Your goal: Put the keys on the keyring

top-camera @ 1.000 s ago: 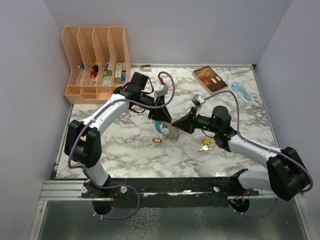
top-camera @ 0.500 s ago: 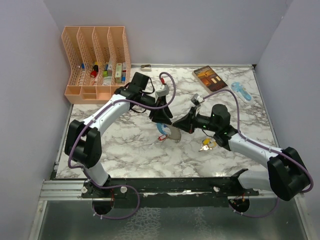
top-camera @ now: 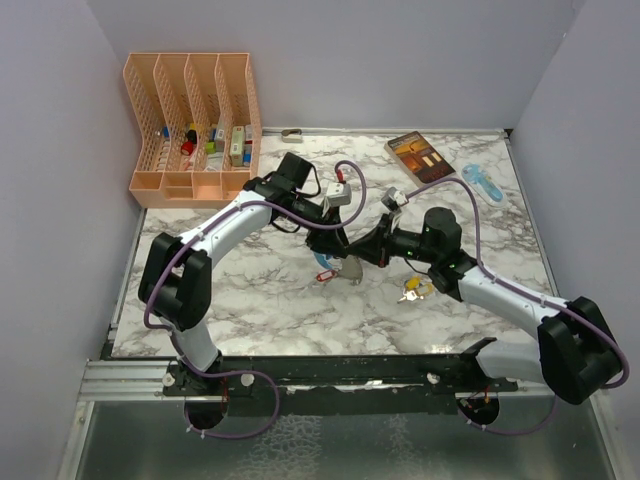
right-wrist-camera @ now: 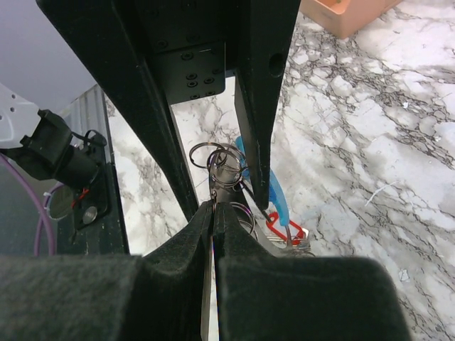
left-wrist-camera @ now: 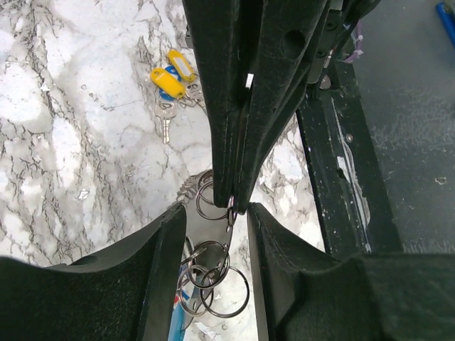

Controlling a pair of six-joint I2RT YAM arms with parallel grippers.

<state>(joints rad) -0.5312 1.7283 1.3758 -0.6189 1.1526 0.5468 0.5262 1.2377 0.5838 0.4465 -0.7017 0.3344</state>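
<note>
Right jaws pinch keyring (right-wrist-camera: 225, 169) (left jaws parted, straddling it).

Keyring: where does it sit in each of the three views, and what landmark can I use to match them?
Top external: the keyring lies near the picture's centre.
Left wrist: its rings are at bottom centre, inside the open left hand.
Right wrist: its rings are at centre, just beyond the right hand.
Shared landmark: the right hand, shut on the ring, shows in all three views.
</note>
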